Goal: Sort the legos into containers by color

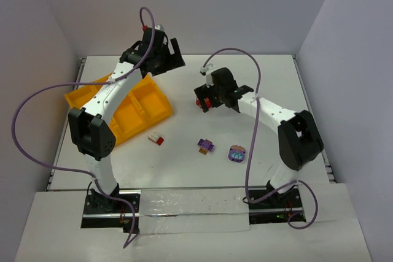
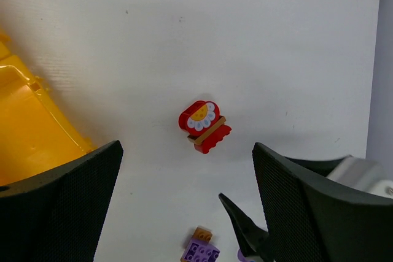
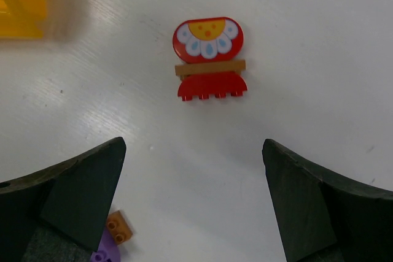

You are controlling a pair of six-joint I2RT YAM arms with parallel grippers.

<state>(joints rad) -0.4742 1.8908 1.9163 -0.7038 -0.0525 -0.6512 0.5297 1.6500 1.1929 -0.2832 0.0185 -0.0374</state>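
1. Sitting at the left of the white table [image 1: 184, 173], the yellow-orange tray [image 1: 156, 104] lies at a slant with its square compartments facing up. The left arm crosses above it.
2. Beyond the tray's far corner, the left gripper [image 1: 164, 52] is raised off the table with its jaws spread wide and nothing between them. In its wrist view the two black fingers [image 2: 61, 207] stand at either side of table with bricks on it, and an edge of the tray shows at the left.
3. A red-and-white brick [image 1: 156, 139] lies on the table just off the tray's near right edge. It is apart from the tray and nothing touches it.
4. A red flower-faced brick [image 2: 204, 126] lies flat toward the middle of the table, with a white petal disc on top and a tan bar across its waist. Both wrist cameras see it. In the top view it shows as a patch of red at the right gripper.
5. The right gripper [image 1: 206, 97] hangs over the table's centre with its jaws wide apart and gripping nothing. In its wrist view the dark fingers [image 3: 67, 200] sit low at either side, and the flower-faced brick lies ahead of their tips, not touching them.
6. A purple-and-orange brick [image 1: 206, 145] rests on the table nearer the arm bases than the right gripper.
7. A purple-and-light-blue brick [image 1: 237, 153] sits just to its right, apart from it, close to the right arm's cable.
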